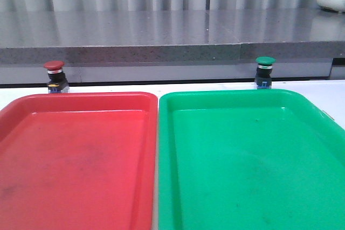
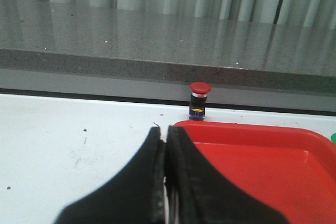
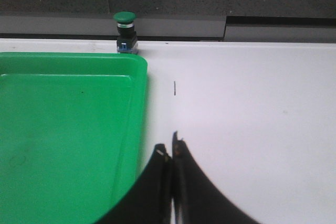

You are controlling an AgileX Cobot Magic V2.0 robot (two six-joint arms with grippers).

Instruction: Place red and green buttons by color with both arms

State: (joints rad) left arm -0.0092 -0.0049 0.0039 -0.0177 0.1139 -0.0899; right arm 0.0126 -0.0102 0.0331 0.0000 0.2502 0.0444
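The red button [image 1: 54,76] stands upright on the white table behind the red tray's far left corner; it also shows in the left wrist view [image 2: 199,100]. The green button [image 1: 264,71] stands upright behind the green tray's far edge and shows in the right wrist view [image 3: 125,31]. My left gripper [image 2: 165,129] is shut and empty, well short of the red button, by the red tray's corner. My right gripper [image 3: 170,146] is shut and empty, over the table beside the green tray. Neither gripper shows in the front view.
A red tray [image 1: 81,100] lies at front left and a green tray [image 1: 237,96] at front right, side by side, both empty. A grey stone ledge [image 1: 161,41] runs along the back behind the buttons. White table [image 3: 252,103] lies to the right of the green tray.
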